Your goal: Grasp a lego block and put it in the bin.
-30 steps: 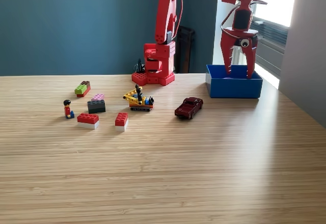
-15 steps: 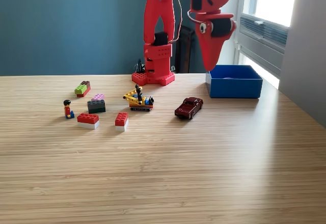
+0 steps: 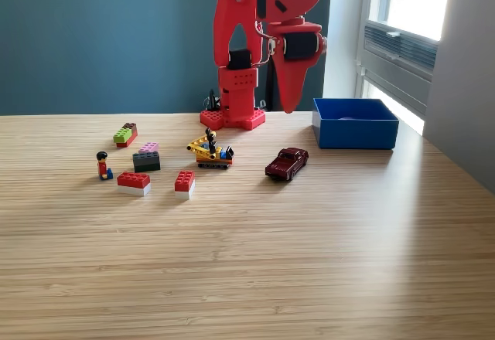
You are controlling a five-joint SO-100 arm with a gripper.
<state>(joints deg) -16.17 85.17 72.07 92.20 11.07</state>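
Bright window point(image 3: 410, 0) glare at right; scene sharp, evenly lit.

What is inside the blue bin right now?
The blue bin shows something purple inside and its inner walls; no block is clearly visible. Its front wall hides the near part of the floor.

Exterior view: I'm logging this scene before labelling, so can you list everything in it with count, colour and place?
bin: 1, blue, far side of the table towards the exterior view's right, something purple inside.
toy car: 1, dark red, centre, nearer than the bin.
small vehicle model: 1, yellow and black, left of the car.
minifigure: 1, red torso, far left.
green-topped block: 1, green on red, back left.
pink-topped block: 1, pink on dark grey.
red-topped blocks: 2, red on white, nearest row.
table: 1, light wood.
arm: 1, red, at the far edge.
tool: 1, red, pointing down, holding nothing visible; open or shut unclear.
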